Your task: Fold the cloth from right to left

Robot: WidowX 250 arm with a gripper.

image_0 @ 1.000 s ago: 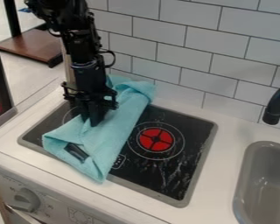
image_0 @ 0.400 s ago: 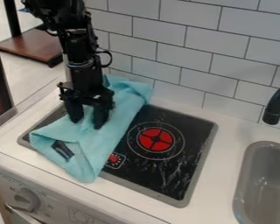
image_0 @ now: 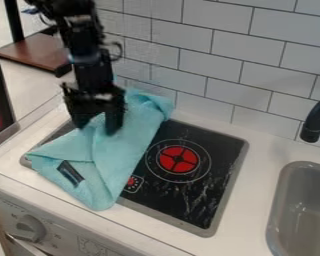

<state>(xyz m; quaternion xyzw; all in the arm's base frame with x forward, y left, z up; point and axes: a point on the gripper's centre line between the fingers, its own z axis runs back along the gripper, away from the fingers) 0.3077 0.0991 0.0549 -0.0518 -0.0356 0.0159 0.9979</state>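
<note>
Your tool [image_0: 97,126] stands open over the upper left part of the cloth [image_0: 119,150], its 2 fingers apart and, as far as you can tell, gripping nothing. The cloth lies slantwise across the left side of the stovetop [image_0: 179,195], its front end reaching past the rim onto the desk [image_0: 253,195]. Its right edge runs just beside the red burner [image_0: 178,159], and a dark label [image_0: 70,172] shows near the front. The fold looks largely laid, so you're probably at the letting-go stage. Lift straight up, well open, before you swing aside; a fingertip that snags could drag the top layer back. If you want it neater, press lightly along the crease first, rather than pinching both layers, which could bunch or shift the whole cloth.
</note>
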